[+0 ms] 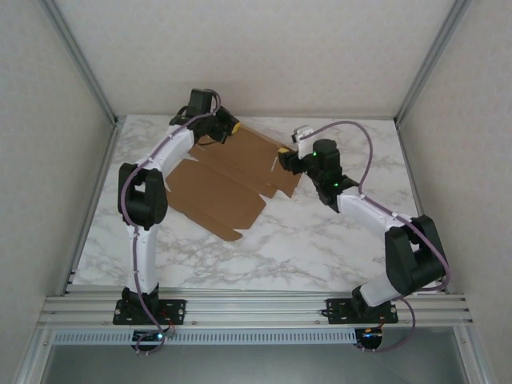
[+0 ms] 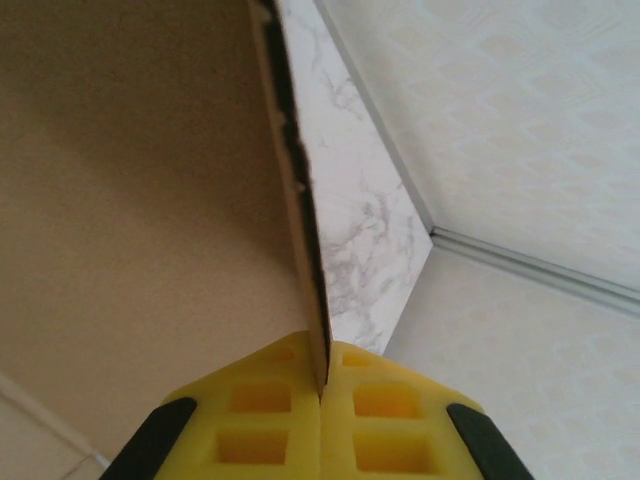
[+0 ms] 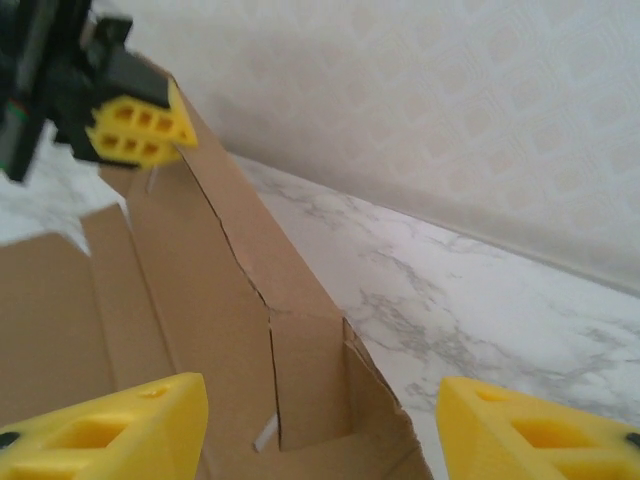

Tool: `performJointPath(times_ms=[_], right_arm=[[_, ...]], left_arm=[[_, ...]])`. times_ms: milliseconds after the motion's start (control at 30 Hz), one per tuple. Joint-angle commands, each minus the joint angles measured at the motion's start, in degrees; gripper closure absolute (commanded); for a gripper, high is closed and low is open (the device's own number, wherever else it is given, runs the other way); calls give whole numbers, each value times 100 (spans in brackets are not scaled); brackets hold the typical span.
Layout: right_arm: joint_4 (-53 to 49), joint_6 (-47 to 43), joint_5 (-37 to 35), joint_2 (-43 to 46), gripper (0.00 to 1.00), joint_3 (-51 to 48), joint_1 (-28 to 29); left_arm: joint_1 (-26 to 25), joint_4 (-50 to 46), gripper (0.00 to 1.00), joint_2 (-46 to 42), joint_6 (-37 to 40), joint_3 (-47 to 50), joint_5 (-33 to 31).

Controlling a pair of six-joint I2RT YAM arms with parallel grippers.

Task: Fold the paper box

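A brown paper box (image 1: 228, 184) lies opened out flat on the white marble tabletop (image 1: 320, 240), toward the far left side. Its far long flap (image 3: 230, 290) is lifted off the surface. The left tool (image 1: 232, 126) is clenched on the left end of that flap, and the left wrist view shows its yellow fingers (image 2: 250, 420) pinching the thin cardboard edge. The right tool (image 1: 284, 152) sits at the flap's right end, released. Its fingers (image 3: 110, 425) are spread wide, with the cardboard corner in the gap between them.

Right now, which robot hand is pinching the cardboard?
The left gripper: its yellow fingers are shut tight on the raised edge of the paper box. The right gripper has its fingers wide apart.
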State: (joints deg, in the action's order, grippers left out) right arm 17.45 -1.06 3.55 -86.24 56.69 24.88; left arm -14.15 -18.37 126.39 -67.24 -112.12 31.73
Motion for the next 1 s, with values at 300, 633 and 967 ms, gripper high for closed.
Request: performJointPath(times_ms=[300,633,967], right_arm=[[-4227,4468,2012,-1652,46,3447,-666],[-3596,5962,2821,-2277,30,3388,-797],[-3240,6326,3128,-2535,26,3437,-732]], left_arm=[[35,697,100,-341,-404,400,-52],[35,710,100,-371,-409,436,-7],[40,735,100,-466,-416,568,-26]])
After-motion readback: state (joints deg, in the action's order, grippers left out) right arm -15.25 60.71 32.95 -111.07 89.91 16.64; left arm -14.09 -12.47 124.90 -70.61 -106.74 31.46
